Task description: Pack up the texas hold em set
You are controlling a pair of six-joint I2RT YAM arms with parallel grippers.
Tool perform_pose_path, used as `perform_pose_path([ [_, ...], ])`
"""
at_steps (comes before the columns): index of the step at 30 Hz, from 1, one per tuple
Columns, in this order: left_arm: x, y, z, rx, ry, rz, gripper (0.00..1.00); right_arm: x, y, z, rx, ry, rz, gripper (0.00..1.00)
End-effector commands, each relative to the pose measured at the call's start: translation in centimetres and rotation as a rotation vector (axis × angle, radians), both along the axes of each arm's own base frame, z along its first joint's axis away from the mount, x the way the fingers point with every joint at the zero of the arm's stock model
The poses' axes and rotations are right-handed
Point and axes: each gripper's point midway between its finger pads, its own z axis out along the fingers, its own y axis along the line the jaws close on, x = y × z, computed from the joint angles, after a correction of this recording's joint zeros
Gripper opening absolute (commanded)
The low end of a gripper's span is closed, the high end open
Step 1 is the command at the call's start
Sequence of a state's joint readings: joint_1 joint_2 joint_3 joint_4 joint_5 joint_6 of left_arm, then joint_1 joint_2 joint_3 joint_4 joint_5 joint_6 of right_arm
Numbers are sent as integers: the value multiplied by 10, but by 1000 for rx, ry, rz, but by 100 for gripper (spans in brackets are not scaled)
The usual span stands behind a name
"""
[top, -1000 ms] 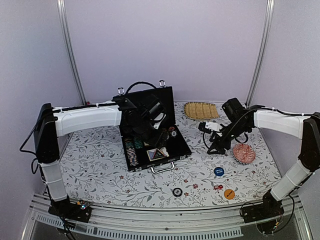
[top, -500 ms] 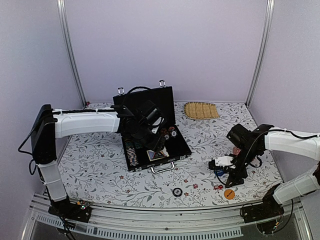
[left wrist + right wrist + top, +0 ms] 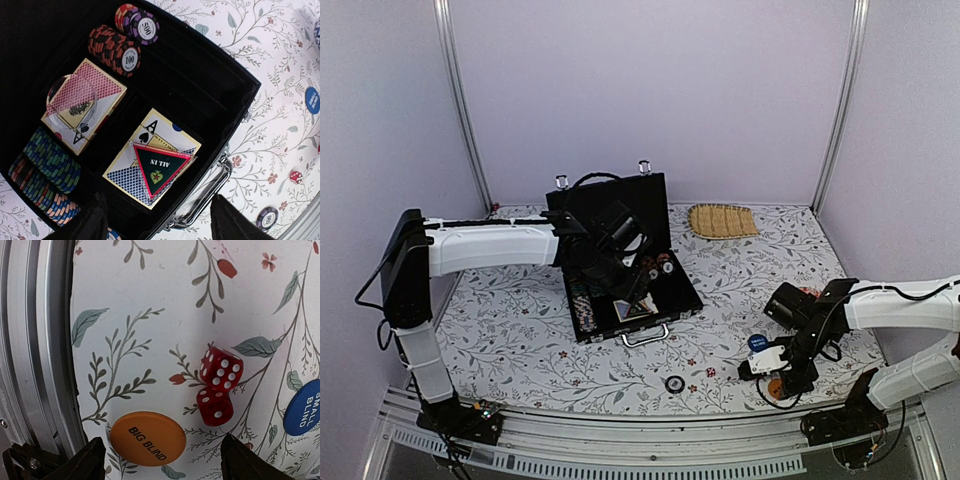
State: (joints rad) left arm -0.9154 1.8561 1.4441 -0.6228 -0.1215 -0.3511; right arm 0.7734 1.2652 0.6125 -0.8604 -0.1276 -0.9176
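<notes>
Top view: briefcase point(image 3: 660, 290) lies open mid-table, lid up toward the back wall, handle toward the arms. Left gripper point(image 3: 623, 278) hangs over its tray. Right gripper point(image 3: 775, 375) is low at the near right edge of the table point(image 3: 520, 330). Straw mat point(image 3: 722, 221) is at the back, well apart. A loose chip point(image 3: 674, 383) and a lone die point(image 3: 710, 372) lie near the front, btwn case and right gripper.

Left wrist view alone shows the tray contents. There are 2 card decks: red-backed deck point(image 3: 82, 107) w/ a clear round piece on it, and blue-backed deck point(image 3: 120, 177) w/ a triangular ALL IN marker point(image 3: 159, 167) on top. Chip rows point(image 3: 45, 170) line 1 side; more chips point(image 3: 117, 47) sit in a far corner. Jaws stand wide apart, nothing held; the blue-backed deck lies under the gap, apart from the fingers.

Right wrist view alone shows 2 red dice point(image 3: 221, 368) touching each other. Orange disc point(image 3: 148, 438), marked BIG BLIND, is just beside them, near the metal rail point(image 3: 30, 340). Blue disc point(image 3: 304, 407) is cut off at the frame edge. Jaws are wide apart, empty; dice and orange disc lie on the table in the gap.
</notes>
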Motion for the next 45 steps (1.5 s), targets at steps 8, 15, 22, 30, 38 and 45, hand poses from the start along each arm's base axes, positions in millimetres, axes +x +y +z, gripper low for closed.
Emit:
perform_pose_path([
  [8, 7, 4, 16, -21, -36, 24, 71, 0, -9, -14, -69, -90, 64, 75],
  [15, 7, 6, 12, -13, -31, 31, 71, 5, -6, -15, -63, -132, 53, 70],
  [22, 6, 9, 8, -4, -27, 36, 71, 6, -6, -19, -80, -116, 18, 63],
  [30, 6, 12, 5, -3, -25, 41, 70, 7, -7, -19, -101, -107, 5, 53],
  [38, 5, 15, 2, -4, -25, 46, 70, 15, 0, -4, -90, -127, 1, 46],
  [45, 6, 28, 6, -9, -36, 77, 71, 40, 33, 42, -18, -176, 5, 46],
])
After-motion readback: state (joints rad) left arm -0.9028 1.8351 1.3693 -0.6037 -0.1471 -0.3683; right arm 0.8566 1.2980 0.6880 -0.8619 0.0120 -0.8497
